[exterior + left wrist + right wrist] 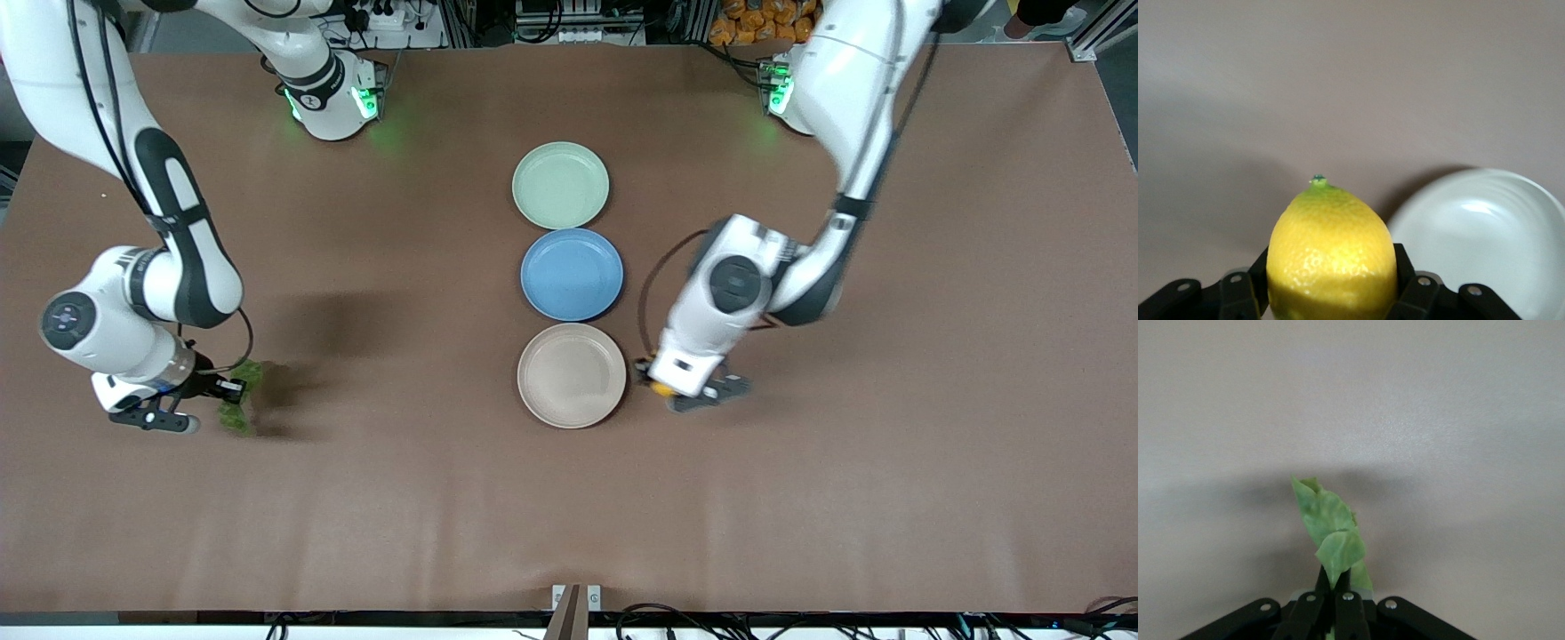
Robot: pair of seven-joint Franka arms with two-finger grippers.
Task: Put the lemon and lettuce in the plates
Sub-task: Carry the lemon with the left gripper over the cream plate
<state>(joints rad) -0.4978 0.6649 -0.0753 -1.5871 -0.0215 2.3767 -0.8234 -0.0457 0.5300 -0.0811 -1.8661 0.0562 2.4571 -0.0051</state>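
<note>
My left gripper (pixel 665 388) is shut on the yellow lemon (pixel 1331 253), held just above the table beside the cream-beige plate (pixel 572 375), toward the left arm's end. The lemon (pixel 661 388) barely shows under the hand in the front view. A plate's rim (pixel 1485 240) shows in the left wrist view. My right gripper (pixel 233 391) is shut on the green lettuce leaf (pixel 240 398), which hangs over bare table toward the right arm's end. The leaf (pixel 1330 537) sticks out from the pinched fingers. The pale mint green plate (pixel 561 185) lies farthest from the front camera.
A blue plate (pixel 572 274) lies between the mint and cream-beige plates; the three form a row down the table's middle. Brown table surface spreads on both sides of the row.
</note>
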